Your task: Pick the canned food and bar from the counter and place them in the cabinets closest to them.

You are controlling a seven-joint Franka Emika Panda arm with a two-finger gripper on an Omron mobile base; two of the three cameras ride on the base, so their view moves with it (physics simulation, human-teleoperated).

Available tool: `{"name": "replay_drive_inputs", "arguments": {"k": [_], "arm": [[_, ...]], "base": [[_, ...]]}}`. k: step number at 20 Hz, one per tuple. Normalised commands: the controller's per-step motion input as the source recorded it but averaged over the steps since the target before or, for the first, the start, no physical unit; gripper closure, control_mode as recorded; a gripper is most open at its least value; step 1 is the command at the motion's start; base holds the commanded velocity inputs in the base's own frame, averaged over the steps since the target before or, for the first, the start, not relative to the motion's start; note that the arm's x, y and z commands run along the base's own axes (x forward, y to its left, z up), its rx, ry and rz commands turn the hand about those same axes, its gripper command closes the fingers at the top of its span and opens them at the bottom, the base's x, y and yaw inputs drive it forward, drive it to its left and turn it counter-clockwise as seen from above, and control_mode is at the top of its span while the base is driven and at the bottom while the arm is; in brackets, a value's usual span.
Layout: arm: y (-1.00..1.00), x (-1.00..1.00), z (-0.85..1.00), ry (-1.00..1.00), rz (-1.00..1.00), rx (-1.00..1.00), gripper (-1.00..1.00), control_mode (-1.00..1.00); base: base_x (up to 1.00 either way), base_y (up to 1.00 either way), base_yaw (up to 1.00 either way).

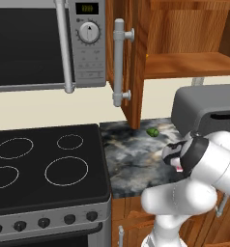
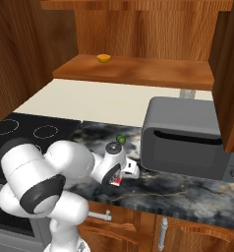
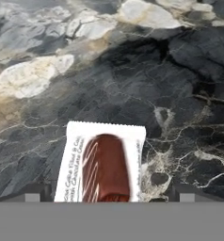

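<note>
The bar (image 3: 103,164), a white-edged packet with a dark red middle, lies flat on the dark marbled counter (image 3: 180,94). My gripper (image 3: 112,195) hangs low over it, open, one fingertip (image 3: 36,192) on each side with a gap to the packet's edges. From the base, the gripper (image 1: 177,163) (image 2: 125,173) sits low over the counter (image 1: 131,159) in front of the toaster, with a sliver of the red bar (image 2: 117,180) under the hand. The cabinet (image 1: 184,62) above stands open. The canned food is out of view.
A grey toaster (image 2: 185,142) stands just right of the hand. A small green fruit (image 1: 152,131) lies behind it by the wall. A yellow item (image 2: 103,58) rests on the cabinet shelf. The open door with its handle (image 1: 118,62), the microwave (image 1: 39,43) and the stove (image 1: 44,164) lie left.
</note>
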Motion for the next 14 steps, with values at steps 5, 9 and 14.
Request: {"name": "replay_drive_inputs", "arguments": {"k": [5, 9, 14], "arm": [[0.00, 0.07, -0.26, 0.00, 0.00, 0.00, 1.00, -1.00], [0.00, 0.00, -0.22, 0.00, 0.00, 0.00, 1.00, -1.00], [0.00, 0.00, -0.02, 0.00, 0.00, 0.00, 1.00, -1.00]], "base": [[0.00, 0.00, 0.00], [0.00, 0.00, 0.00], [0.00, 0.00, 0.00]]}}
